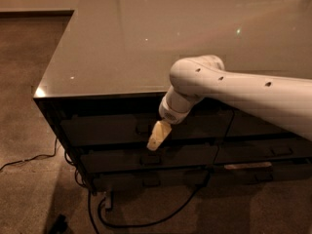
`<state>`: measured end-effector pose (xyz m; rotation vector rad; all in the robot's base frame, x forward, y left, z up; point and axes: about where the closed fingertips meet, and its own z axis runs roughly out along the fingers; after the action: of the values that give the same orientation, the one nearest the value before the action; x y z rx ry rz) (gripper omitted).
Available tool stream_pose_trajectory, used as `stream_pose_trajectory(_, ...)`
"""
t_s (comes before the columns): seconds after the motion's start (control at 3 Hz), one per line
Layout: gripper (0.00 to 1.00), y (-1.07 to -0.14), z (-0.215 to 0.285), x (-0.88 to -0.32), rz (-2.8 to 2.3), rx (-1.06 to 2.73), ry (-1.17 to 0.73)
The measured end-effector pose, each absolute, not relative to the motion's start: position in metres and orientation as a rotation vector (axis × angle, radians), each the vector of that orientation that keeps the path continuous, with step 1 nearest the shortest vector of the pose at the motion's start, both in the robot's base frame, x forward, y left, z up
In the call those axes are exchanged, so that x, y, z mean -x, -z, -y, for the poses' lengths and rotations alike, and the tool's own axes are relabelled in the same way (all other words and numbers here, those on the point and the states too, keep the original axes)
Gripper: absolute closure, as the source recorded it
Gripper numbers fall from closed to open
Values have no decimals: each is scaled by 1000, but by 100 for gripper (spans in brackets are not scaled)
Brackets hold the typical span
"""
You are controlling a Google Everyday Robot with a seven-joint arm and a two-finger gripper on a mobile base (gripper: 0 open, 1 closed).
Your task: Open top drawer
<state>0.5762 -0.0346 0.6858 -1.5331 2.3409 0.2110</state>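
Hovering just beside the handle [143, 127] of the top drawer [105, 129], the pincer [158, 136] is pointing down; can't tell whether it's open or closed.

Dim warm light w/ pinpoint glare on glossy tabletop [122, 43], top drawer [102, 129] in shadow behind pale end effector [157, 136].

Glossy grey countertop [136, 38]; lower drawer fronts [112, 161]; black cables [146, 224] on brown carpet [29, 82].

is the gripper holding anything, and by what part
Cannot be told: the gripper hangs before the top drawer, close beside its handle, with no clear grip showing.
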Motion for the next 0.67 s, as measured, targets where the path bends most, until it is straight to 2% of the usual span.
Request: stream_pose_trajectory(0.67,0,-674,35,-580,-2333,1520,-259)
